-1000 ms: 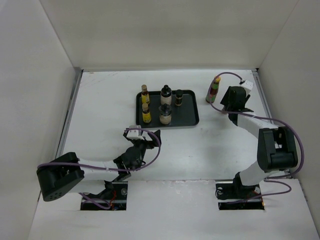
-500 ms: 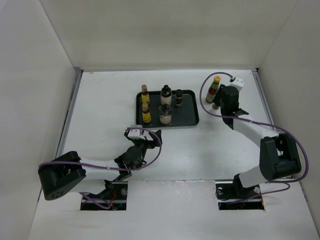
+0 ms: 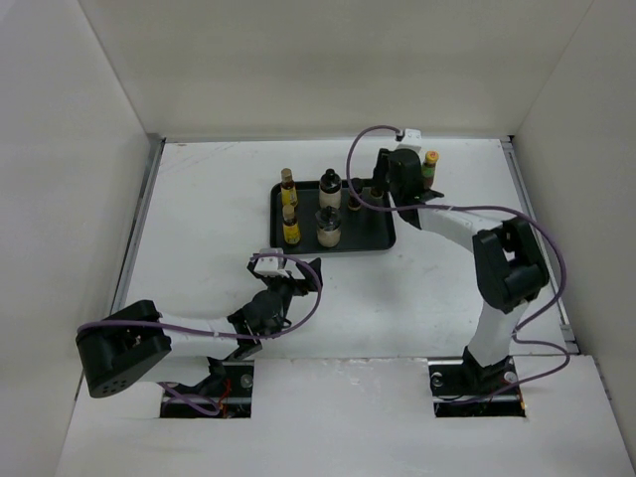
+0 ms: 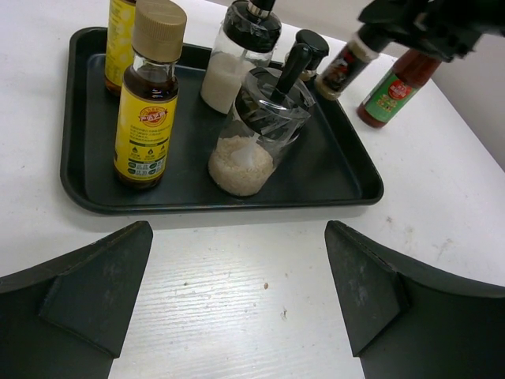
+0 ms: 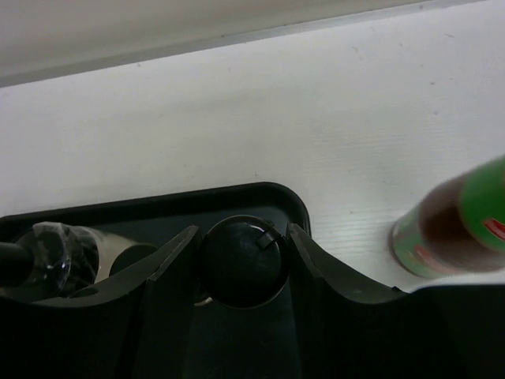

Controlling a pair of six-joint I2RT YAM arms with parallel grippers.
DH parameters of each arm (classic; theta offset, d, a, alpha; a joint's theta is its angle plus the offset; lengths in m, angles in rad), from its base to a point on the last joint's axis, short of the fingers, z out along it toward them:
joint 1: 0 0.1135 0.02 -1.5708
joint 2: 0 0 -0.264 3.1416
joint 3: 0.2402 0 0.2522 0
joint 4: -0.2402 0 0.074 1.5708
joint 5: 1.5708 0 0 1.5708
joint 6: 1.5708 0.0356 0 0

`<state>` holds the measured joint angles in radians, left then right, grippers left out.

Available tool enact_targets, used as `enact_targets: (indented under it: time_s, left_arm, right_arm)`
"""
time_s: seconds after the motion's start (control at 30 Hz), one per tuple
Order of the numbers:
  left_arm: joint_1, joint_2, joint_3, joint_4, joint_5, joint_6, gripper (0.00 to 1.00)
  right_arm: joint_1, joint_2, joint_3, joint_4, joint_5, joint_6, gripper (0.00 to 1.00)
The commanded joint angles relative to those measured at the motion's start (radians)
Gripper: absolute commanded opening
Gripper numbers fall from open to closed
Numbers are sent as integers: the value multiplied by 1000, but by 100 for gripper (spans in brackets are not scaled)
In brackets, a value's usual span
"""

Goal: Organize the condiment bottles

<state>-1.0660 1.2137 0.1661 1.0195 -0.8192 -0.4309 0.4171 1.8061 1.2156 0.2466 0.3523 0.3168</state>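
Gripping a dark jar [image 5: 241, 267] by its cap, my right gripper [image 5: 242, 231] sits at the far right corner of the tray [image 4: 185, 170], fingers pressed to either side of the lid. My left gripper [image 4: 237, 237] hangs spread wide and empty over the table [image 4: 237, 316], near the tray's front edge.

The left wrist view shows the held jar leaning, not plumb. If I lower it that way, its base could catch the tray rim, or it could land on an edge and topple. The second dark jar [image 4: 312, 47] stands just beside it in the tray, so a sideways drift would knock the two together. The red bottle [image 4: 392, 87] stands upright on the table just outside that corner, close to my wrist, and a careless swing could bowl it over. The two pale jars [image 4: 252, 134] and two yellow-labelled bottles [image 4: 146, 118] stand in the tray, further from harm.

The held jar's base is hidden below its cap in my right wrist view, so it may be over the tray floor or over the rim; I cannot tell which. The rear yellow-labelled bottle is cut off at the frame's top.
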Motion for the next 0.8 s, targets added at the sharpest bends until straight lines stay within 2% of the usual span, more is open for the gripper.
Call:
enact_targets:
  time_s: [0.0, 0.27, 0.3, 0.43, 0.5, 0.77]
  left_arm:
    - [-4, -13, 29, 54, 8, -12, 93]
    - [7, -5, 29, 56, 9, -12, 93]
    - [7, -2, 30, 54, 9, -12, 93]
    - [4, -3, 32, 56, 18, -12, 94]
    - [5, -2, 33, 53, 18, -12, 94]
    - [-5, 1, 41, 45, 35, -12, 94]
  right_arm:
    - [-13, 57, 99, 36, -64, -16, 42]
    - [-8, 101, 82, 33, -44, -7, 43]
    - [-8, 105, 81, 33, -44, -8, 45]
    - [-8, 99, 56, 39, -42, -18, 65]
    - [-8, 87, 50, 40, -42, -5, 71]
    - [-8, -97, -11, 28, -29, -2, 77]
